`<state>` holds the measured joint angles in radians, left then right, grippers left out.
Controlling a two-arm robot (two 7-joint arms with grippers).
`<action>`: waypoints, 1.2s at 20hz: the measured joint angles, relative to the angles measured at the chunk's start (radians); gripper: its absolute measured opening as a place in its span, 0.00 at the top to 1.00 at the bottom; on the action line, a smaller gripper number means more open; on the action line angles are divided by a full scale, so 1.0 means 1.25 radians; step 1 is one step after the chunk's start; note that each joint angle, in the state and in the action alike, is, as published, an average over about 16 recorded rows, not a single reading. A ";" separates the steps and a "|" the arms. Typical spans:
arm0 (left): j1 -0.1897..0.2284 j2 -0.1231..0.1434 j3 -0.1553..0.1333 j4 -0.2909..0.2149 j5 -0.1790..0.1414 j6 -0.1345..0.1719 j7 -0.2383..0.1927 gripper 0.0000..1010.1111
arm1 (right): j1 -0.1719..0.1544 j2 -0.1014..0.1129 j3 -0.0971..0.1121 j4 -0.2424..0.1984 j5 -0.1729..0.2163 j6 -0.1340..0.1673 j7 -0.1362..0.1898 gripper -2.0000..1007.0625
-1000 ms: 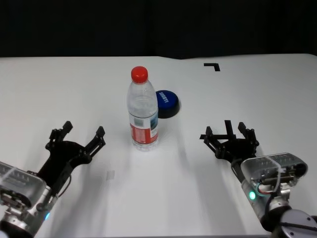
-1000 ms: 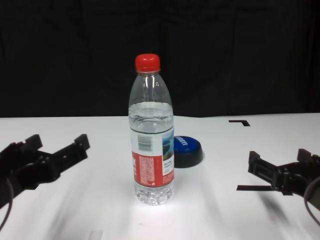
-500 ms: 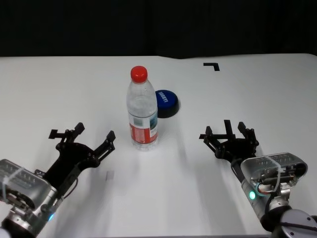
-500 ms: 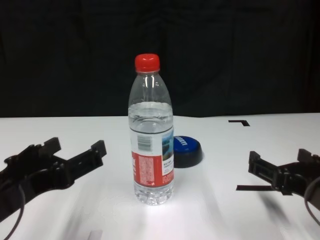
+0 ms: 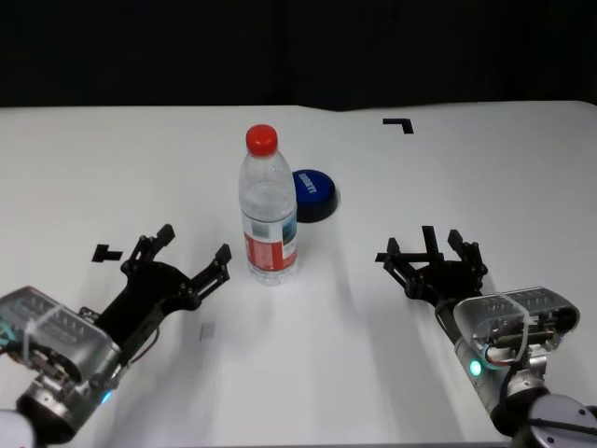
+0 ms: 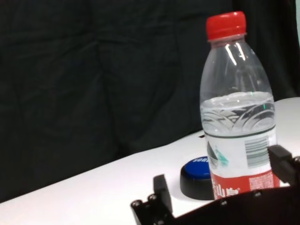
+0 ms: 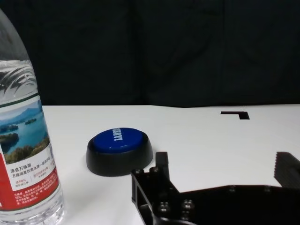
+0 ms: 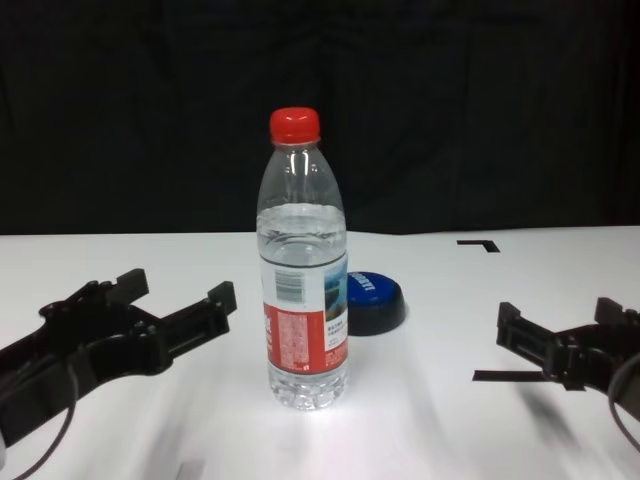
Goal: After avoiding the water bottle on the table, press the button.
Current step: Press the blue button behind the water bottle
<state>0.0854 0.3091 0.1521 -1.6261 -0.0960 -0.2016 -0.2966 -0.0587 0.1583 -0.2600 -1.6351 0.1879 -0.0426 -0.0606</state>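
Left end effector spread wide, empty; water bottle just ahead-right, button behind it. Right end effector parked, spread. Best: swing wide round bottle, w/ clearance, then press.

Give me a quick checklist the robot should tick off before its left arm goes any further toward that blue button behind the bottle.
1. Water bottle upright, cap on: ok.
2. Button in sight, nothing resting on it: ok.
3. Left pincer not touching the bottle: ok, a gap shows in the head view.
4. Straight path from the left pincer to the button free: not ok, the bottle stands in between.
5. Left pincer empty and open: ok.
6. Right pincer parked out of the way, open: ok.
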 joint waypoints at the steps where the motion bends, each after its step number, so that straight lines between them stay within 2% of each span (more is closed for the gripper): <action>1: -0.004 0.001 0.003 0.004 0.001 0.000 -0.001 0.01 | 0.000 0.000 0.000 0.000 0.000 0.000 0.000 0.00; 24: -0.100 0.011 0.058 0.085 -0.015 -0.007 -0.035 0.01 | 0.000 0.000 0.000 0.000 0.000 0.000 0.000 0.00</action>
<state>-0.0393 0.3229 0.2247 -1.5204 -0.1143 -0.2099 -0.3408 -0.0588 0.1583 -0.2600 -1.6351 0.1879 -0.0426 -0.0606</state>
